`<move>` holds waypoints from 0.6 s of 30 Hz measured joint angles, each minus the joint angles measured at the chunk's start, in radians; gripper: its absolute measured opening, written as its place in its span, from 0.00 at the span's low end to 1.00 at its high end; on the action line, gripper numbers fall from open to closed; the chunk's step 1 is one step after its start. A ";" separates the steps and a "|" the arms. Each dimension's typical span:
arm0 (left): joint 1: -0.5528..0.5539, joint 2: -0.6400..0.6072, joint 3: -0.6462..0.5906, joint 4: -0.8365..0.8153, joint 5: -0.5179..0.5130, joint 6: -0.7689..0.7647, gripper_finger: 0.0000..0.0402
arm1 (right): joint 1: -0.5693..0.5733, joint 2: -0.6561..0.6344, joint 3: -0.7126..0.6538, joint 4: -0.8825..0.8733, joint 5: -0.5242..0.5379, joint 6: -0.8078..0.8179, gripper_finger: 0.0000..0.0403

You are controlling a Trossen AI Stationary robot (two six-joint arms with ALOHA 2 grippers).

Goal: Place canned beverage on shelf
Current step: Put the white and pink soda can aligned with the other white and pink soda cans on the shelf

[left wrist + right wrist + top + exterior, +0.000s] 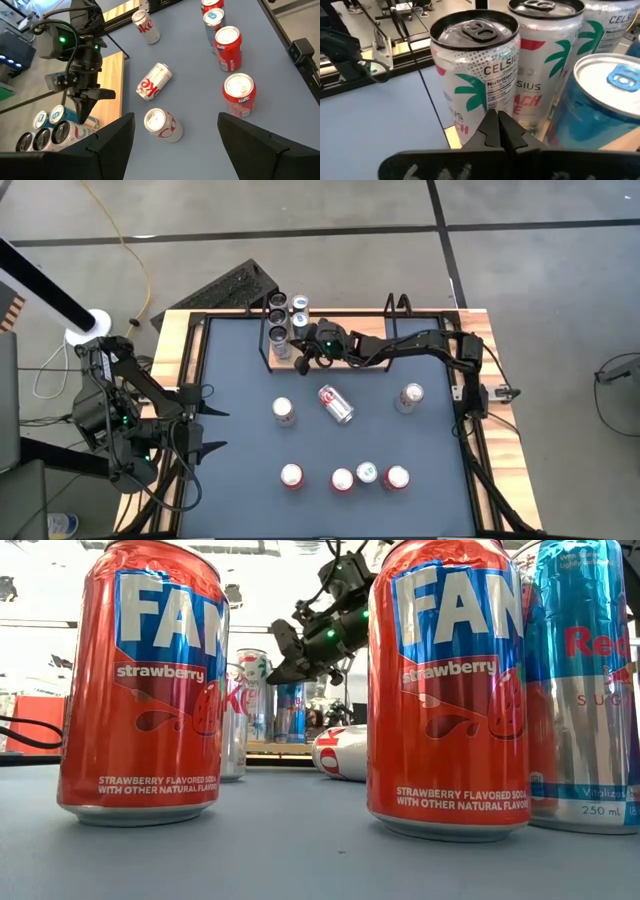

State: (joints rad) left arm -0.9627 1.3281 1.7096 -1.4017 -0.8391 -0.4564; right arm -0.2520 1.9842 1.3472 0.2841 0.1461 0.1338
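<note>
The shelf (284, 352) stands at the back of the mat, with several cans (279, 318) upright at its left end. My right gripper (304, 362) hovers just beside those cans, shut with nothing in it. In the right wrist view its fingertips (500, 131) meet in front of a white Celsius can (480, 70) and a blue can (605, 95). A Diet Coke can (336, 404) lies on its side mid-mat. My left gripper (213, 420) waits open at the mat's left edge, its fingers (112, 145) wide apart and empty.
An upright Coke can (283, 412) and a silver can (409, 396) stand mid-mat. Along the front stand red Fanta cans (291, 476) and a Red Bull can (367, 472). A light-wood rim (175, 340) frames the table.
</note>
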 joint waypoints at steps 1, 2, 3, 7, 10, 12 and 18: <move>0.000 0.000 0.000 0.000 -0.003 0.000 0.68 | 0.000 0.000 0.000 0.003 -0.012 -0.006 0.00; 0.000 0.000 0.000 0.000 -0.007 0.000 0.68 | 0.000 0.000 0.000 0.005 -0.019 -0.009 0.00; 0.000 0.000 0.000 0.000 -0.008 0.000 0.68 | 0.000 0.000 0.000 0.005 -0.020 -0.010 0.00; 0.000 0.000 0.000 0.001 -0.008 0.000 0.68 | -0.012 0.000 0.000 0.023 -0.025 -0.012 0.00; 0.000 0.000 0.000 0.000 -0.011 -0.003 0.68 | -0.026 0.000 0.000 0.034 -0.032 -0.011 0.00; 0.000 0.000 0.000 0.001 -0.011 -0.010 0.68 | -0.028 0.000 0.000 0.024 -0.031 -0.011 0.00; 0.000 0.000 0.000 0.000 -0.005 -0.015 0.68 | -0.008 0.000 0.000 0.043 -0.035 -0.012 0.00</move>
State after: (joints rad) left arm -0.9627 1.3281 1.7096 -1.4017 -0.8438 -0.4718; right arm -0.2596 1.9839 1.3472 0.3269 0.1114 0.1223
